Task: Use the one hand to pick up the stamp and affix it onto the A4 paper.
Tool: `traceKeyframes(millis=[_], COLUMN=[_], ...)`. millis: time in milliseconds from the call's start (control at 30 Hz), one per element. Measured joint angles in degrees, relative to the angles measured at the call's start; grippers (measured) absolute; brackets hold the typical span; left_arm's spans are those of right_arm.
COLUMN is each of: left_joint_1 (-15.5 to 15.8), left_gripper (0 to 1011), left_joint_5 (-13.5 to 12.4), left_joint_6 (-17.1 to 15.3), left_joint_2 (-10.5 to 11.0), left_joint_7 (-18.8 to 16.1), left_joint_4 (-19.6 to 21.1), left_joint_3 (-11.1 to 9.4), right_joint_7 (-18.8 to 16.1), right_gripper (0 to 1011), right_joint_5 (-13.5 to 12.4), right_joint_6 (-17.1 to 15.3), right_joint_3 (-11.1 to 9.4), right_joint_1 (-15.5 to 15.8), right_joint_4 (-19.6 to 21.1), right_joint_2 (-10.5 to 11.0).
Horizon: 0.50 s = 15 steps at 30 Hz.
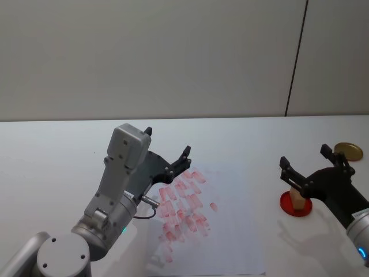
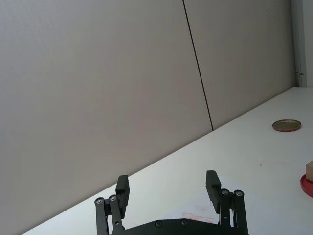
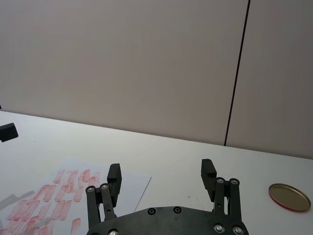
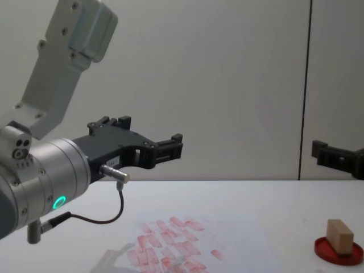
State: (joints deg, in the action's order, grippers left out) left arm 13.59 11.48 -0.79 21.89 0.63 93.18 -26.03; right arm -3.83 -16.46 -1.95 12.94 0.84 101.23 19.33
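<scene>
Hovering right gripper: fingers spread wide, empty, above stamp on ink pad | left gripper: spread, empty, over paper

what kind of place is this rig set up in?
Probably a robotics test lab: a plain white table, a grey panelled wall behind it, and an A4 paper covered in repeated red stamp prints.

Tan stamp, red pad, pink-printed white paper

The left wrist view's edge cuts off the stamp and the red ink pad.
</scene>
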Motion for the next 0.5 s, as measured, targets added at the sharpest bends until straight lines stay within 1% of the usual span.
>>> traceKeyframes(millis=[500], left_joint_1=[0.0], left_gripper=[993], left_joint_5=[0.0], left_joint_6=[0.0], left_joint_2=[0.0], left_joint_7=[0.0], left_joint_4=[0.0], left_joint_3=[0.0], right_joint_7=[0.0], right_gripper=[1003], right_joint_5=[0.0], right_joint_6=[0.0], right_joint_3=[0.0], right_joint_1=[0.0], right_joint_4=[0.0], right_joint_2=[0.0])
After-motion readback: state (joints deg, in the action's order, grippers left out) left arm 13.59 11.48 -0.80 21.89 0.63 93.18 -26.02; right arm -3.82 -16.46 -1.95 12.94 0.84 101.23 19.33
